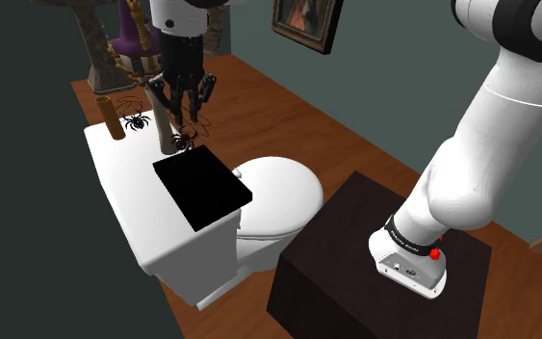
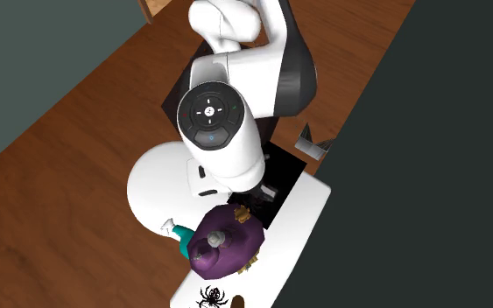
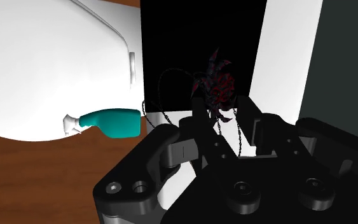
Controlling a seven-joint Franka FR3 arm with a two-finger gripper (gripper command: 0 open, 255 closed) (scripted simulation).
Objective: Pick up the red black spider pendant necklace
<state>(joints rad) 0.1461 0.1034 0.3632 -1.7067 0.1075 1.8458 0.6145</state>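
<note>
Two black fingers (image 3: 201,130) of our gripper (image 3: 227,118) stand pinched nearly together, clasping the spider pendant necklace (image 3: 217,86). One strand of its chain runs through the narrow gap between them. We see the red-and-black spider just beyond the fingertips, and a loop of chain sags off to one side of them.

From the shoulder view, the pendant (image 1: 182,142) sits directly beneath the gripper (image 1: 187,108), over the white tank lid (image 1: 124,193) and at the far edge of a black slab (image 1: 201,188). We cannot tell whether it touches the lid.

A second black spider (image 1: 136,121) lies on the lid, apart from the hand and next to a brown cylinder (image 1: 112,116). A teal spray bottle (image 3: 110,122) shows farther out from the fingers, beside the white toilet bowl (image 3: 44,63).
</note>
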